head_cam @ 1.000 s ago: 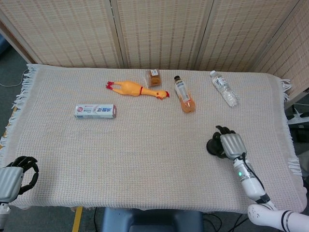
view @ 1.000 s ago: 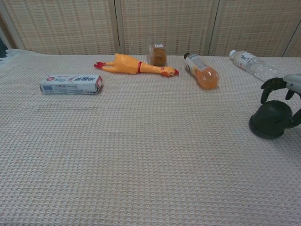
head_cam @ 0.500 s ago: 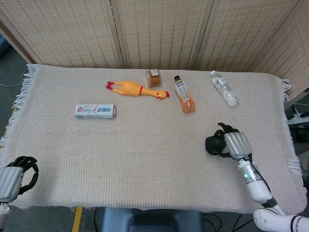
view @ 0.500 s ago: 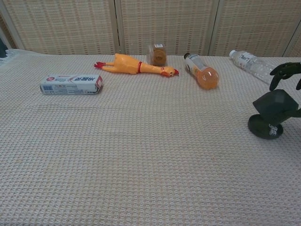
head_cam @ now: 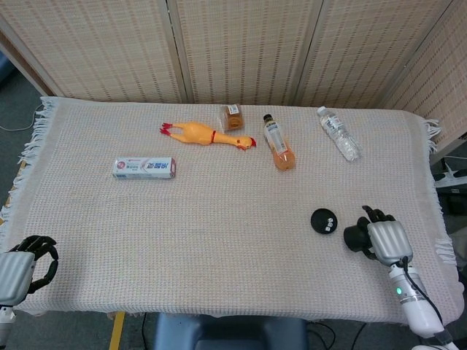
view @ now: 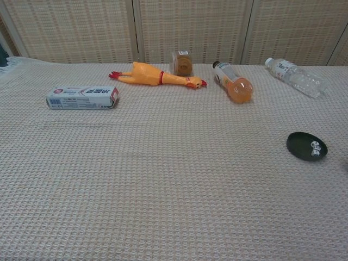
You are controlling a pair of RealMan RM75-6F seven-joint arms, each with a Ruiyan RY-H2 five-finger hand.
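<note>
My right hand (head_cam: 383,240) hovers near the table's front right corner and grips a dark round object (head_cam: 354,237) against its fingers. Just to its left a flat black disc (head_cam: 323,221) with small white dice on it lies on the cloth; the chest view shows the disc (view: 307,145) alone, with the right hand out of frame. My left hand (head_cam: 18,268) sits at the front left corner, over the cloth, with its dark fingers curled in on nothing. It is far from every object.
A toothpaste box (head_cam: 144,168) lies at the left. Along the back lie a yellow rubber chicken (head_cam: 208,135), a small brown jar (head_cam: 232,117), an orange drink bottle (head_cam: 279,144) and a clear water bottle (head_cam: 338,133). A woven screen stands behind the cloth-covered table (head_cam: 219,248).
The right hand lifted the dark object off the black disc and drew it right and toward the front edge, leaving the chest view. The disc stays on the cloth. The left hand is still.
</note>
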